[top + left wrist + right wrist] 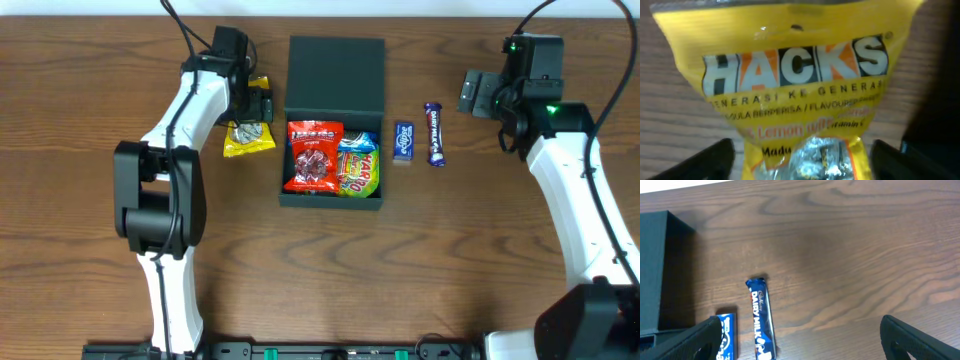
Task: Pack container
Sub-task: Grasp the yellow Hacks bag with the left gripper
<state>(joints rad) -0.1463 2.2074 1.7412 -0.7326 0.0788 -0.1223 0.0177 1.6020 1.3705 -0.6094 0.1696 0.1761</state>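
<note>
Three packets, one red (pixel 313 155), one green and one blue (pixel 358 165), are already lodged in the container (pixel 335 65). It lies open on the surface between the two sets of jaws, with its lid swung back. Three items remain outside it. A yellow Hacks packet (pixel 795 100) is found gripped between the left jaws, which are closed on its edges. A Dairy Milk bar (pixel 761 320) and a small blue bar (pixel 403 142) lie ahead of the right jaws, which are released and empty. The step in hand is judged to be the pickup of the yellow packet. A lift is called for next, then a carry over the container wall.
</note>
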